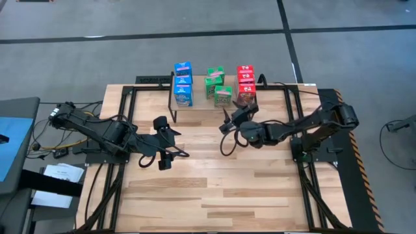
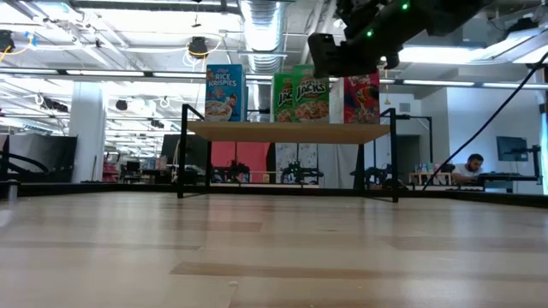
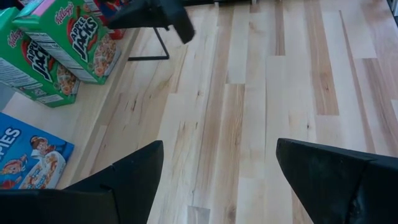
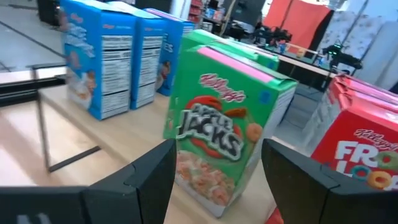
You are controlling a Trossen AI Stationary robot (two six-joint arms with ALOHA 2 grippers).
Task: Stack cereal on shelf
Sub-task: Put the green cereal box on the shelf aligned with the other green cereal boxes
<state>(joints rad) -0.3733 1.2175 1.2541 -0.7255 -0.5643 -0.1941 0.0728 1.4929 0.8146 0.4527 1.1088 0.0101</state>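
Cereal (image 1: pixel 215 83) on shelf (image 2: pixel 291 132); red boxes (image 2: pixel 363 97) part-hidden.

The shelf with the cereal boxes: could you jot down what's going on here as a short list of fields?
Shelf: light-wood board on black legs at the table's far edge
Blue boxes: row at the shelf's left end
Green boxes: group in the middle
Red boxes: row at the right end
Right gripper: open, empty, in front of the nearest green box
Left gripper: open, empty, over the bare table
Boxes off the shelf: none seen
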